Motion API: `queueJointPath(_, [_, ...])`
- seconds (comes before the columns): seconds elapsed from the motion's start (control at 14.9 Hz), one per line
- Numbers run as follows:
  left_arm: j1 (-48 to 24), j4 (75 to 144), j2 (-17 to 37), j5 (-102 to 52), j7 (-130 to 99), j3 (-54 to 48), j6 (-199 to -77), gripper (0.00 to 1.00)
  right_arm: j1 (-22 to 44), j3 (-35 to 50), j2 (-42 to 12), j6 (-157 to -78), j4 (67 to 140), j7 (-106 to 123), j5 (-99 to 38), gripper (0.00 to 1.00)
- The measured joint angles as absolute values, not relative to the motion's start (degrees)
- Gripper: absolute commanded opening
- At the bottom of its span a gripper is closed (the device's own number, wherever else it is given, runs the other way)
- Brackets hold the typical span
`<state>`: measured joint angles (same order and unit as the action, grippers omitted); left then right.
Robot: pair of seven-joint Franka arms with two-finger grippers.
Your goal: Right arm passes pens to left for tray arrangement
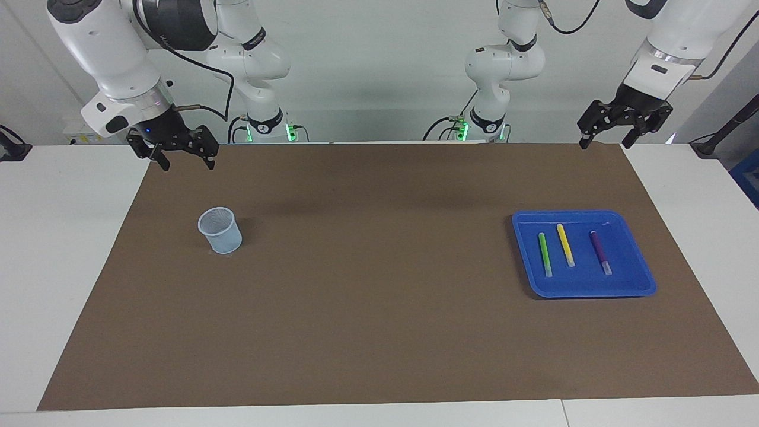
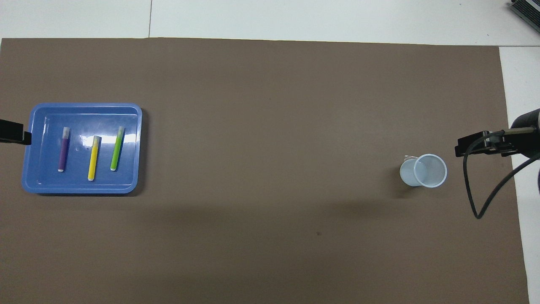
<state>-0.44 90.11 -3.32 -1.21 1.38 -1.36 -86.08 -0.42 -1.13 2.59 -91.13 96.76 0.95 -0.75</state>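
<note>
Hanging at the upper left of the facing view, the right gripper (image 1: 181, 157) stood with its fingers spread and nothing between them, over the brown mat's (image 1: 367, 284) edge nearest the robots. The left gripper (image 1: 606, 137) hung at the upper right of that view, likewise spread wide and holding nothing, over the mat's corner. The right arm waited while the left arm moved.

On the mat, the blue tray (image 1: 637, 283) lay toward the left arm's end, holding the green pen (image 1: 544, 254), yellow pen (image 1: 565, 244) and purple pen (image 1: 600, 252) side by side, apart from one another. A pale mesh cup (image 1: 220, 230) stood upright toward the right arm's end.

Between cup and tray the mat lay bare; a white table (image 1: 65, 249) bordered it.
</note>
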Motion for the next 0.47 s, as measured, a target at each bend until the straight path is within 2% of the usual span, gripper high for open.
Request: queueJointPath(0.47, [-0.5,90.4,-3.9,-0.5,1.4,-1.3,-80.8,1.00,-0.4,-1.1,2.6,-91.1,96.8,0.9,-0.7,1.00])
